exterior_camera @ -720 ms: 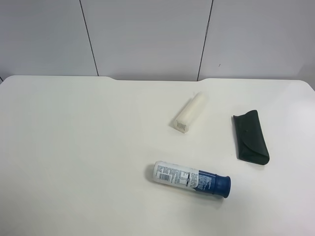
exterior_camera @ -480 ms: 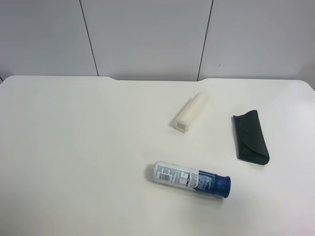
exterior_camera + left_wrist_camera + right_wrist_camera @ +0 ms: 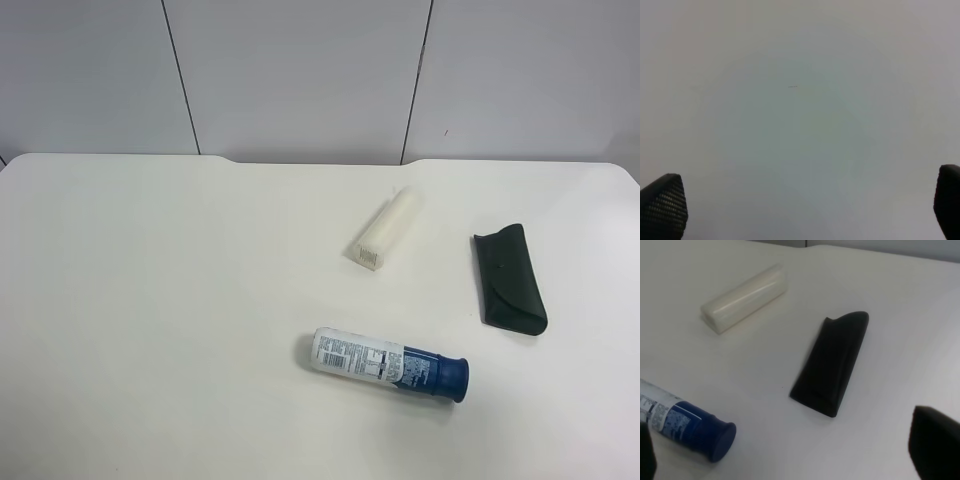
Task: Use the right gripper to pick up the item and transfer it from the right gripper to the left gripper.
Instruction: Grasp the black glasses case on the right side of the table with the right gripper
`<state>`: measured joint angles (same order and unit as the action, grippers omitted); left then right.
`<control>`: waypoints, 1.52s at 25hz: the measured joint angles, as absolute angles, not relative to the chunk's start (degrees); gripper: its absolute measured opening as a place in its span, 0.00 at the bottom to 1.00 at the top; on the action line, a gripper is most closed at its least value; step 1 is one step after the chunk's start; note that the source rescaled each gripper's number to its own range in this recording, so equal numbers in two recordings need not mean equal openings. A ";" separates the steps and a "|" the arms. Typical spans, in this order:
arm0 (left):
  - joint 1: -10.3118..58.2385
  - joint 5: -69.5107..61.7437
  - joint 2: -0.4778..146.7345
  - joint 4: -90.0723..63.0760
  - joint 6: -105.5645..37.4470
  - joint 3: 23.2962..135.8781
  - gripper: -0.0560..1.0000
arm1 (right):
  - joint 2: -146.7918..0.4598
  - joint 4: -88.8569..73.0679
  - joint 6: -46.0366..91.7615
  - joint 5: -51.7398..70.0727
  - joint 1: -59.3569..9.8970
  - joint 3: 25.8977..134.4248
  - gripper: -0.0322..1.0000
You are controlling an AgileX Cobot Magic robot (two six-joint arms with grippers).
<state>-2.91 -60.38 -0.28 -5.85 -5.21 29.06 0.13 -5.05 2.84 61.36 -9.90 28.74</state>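
The item, a black-green soft glasses case [image 3: 510, 279], lies flat on the white table [image 3: 180, 300] at the exterior high view's right. It also shows in the right wrist view [image 3: 832, 361], ahead of my right gripper [image 3: 790, 452], which is open, with one fingertip at each lower corner, and apart from the case. My left gripper [image 3: 802, 205] is open and empty over bare table, with only its fingertips [image 3: 662, 207] showing. Neither arm shows in the exterior high view.
A white rectangular block [image 3: 385, 229] lies at the table's middle back, also in the right wrist view [image 3: 744, 298]. A white bottle with a blue cap [image 3: 390, 363] lies on its side nearer the front, its cap in the right wrist view [image 3: 700, 432]. A grey panelled wall [image 3: 300, 70] stands behind.
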 joint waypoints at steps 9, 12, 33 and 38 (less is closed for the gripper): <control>-2.91 -60.38 -0.28 -5.85 -5.21 29.06 1.00 | 0.13 -5.05 2.84 61.36 -9.90 28.74 1.00; -2.91 -60.38 -0.28 -5.85 -5.21 29.06 1.00 | 0.13 -5.05 2.84 61.36 -9.90 28.74 1.00; -2.91 -60.38 -0.28 -5.85 -5.21 29.06 1.00 | -47.12 0.51 -13.93 62.56 -9.90 44.61 1.00; -2.91 -60.38 -0.28 -5.85 -5.21 29.06 1.00 | -64.85 0.68 -17.66 62.19 -9.84 50.01 1.00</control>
